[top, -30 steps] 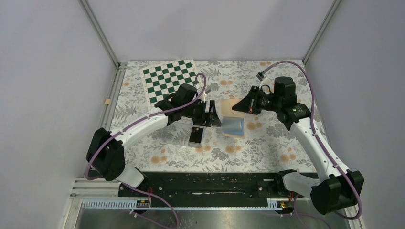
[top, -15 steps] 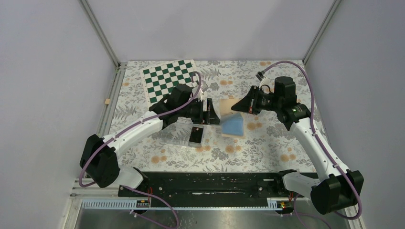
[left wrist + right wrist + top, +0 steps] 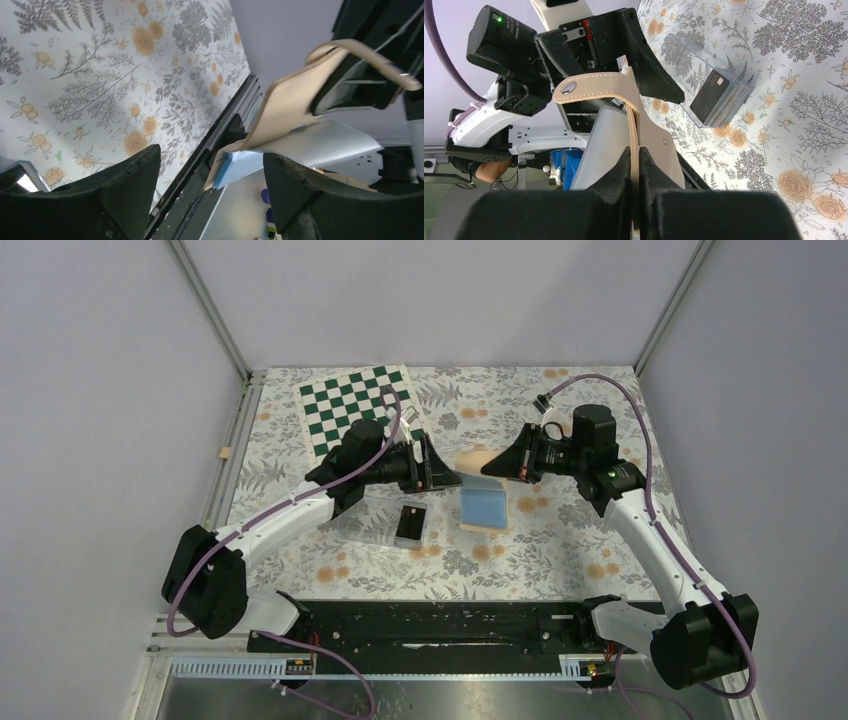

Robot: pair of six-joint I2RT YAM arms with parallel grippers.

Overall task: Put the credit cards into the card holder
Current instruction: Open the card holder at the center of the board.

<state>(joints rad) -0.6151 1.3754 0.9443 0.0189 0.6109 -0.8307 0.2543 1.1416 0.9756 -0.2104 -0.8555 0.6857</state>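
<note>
The tan card holder [image 3: 484, 505] hangs open over the table, its light blue lining facing up. My right gripper [image 3: 488, 467] is shut on its tan flap [image 3: 651, 125], which shows edge-on between the fingers in the right wrist view. Just left of the holder my left gripper [image 3: 447, 476] stands open with nothing in it. Beyond its two fingertips the left wrist view shows the holder's tan flap [image 3: 287, 102] and blue edge [image 3: 240, 167]. The black credit cards [image 3: 411, 522] stand stacked in a clear tray [image 3: 684, 47], below the left gripper; the top card [image 3: 714, 95] bears a small mark.
A green and white chessboard mat [image 3: 355, 405] lies at the back left on the floral table cover. Grey walls with metal corner posts close in the table on three sides. The black base rail runs along the near edge.
My left gripper has turned and drawn back a little to the left of the holder. The blue-lined half has dropped lower and lies flatter. The right gripper keeps its grip, shifted slightly.
</note>
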